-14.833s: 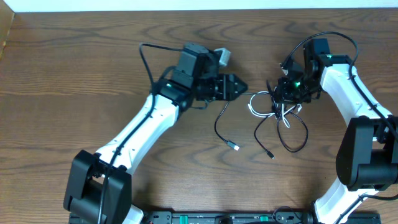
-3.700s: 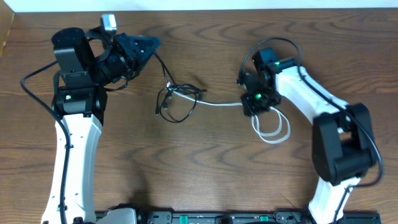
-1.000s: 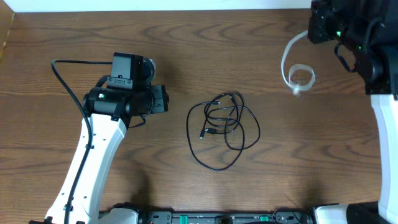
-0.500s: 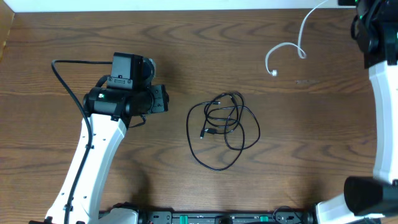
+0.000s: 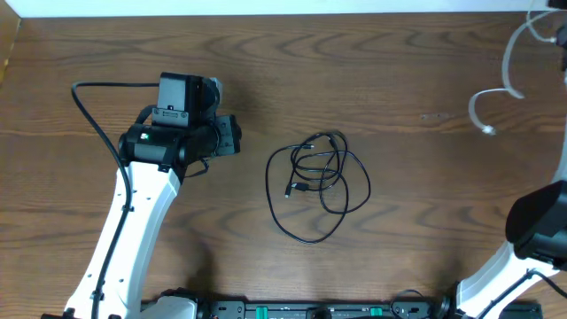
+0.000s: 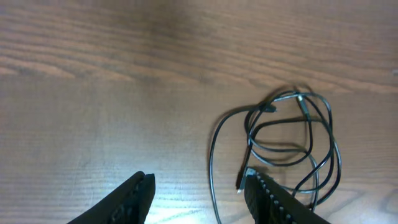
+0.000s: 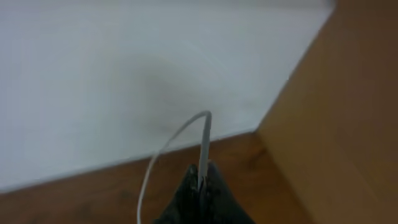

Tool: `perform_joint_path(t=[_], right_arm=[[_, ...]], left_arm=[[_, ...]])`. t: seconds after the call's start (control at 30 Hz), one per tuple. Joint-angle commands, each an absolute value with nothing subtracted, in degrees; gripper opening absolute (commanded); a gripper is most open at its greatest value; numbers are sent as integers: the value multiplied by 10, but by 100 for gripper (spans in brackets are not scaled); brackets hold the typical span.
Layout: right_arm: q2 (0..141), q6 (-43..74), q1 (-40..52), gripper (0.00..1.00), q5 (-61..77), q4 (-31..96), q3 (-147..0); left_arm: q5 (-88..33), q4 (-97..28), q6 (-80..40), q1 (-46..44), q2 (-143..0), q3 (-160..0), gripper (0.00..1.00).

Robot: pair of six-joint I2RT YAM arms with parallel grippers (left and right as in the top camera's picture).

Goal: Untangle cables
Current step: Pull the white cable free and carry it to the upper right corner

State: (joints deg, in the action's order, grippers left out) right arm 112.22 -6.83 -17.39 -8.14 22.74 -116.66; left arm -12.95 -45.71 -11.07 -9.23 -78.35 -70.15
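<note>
Overhead, the white cable [image 5: 472, 108] has swung further right to the frame's edge, pinched in the clenched right jaws and well apart from the black cable [image 5: 321, 173], which lies looped mid-counter [image 5: 425, 221]. Left jaws hang released near it. The 2 look separated.

Under and ahead of the left fingers [image 6: 134, 200]: a brown wood-grain table [image 6: 93, 93], grain running side to side, with darker streaks farther out. Between those fingers, close in, shows a pale patch of reflected light [image 6: 186, 214] on the wood. Ahead of the right fingers [image 7: 186, 205]: a narrow strip of the same brown top, then a plain white surface [image 7: 112, 68], soft and blurred. To the right of those fingers stands a tan wooden panel [image 7: 348, 124], meeting the white surface and the table at a corner.
</note>
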Motion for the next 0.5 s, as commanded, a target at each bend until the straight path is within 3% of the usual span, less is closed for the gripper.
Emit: perform_joint_path(t=[0.0,0.47], right_arm=[[1133,-86,-191,1,-69,204,-1261],[1302,-86,-230,1,-119,92,-1285]], left_arm=[[-130,-446,-104,-93,-787,-715,52],[-130,-443,-103,-93,-787,-715,52]])
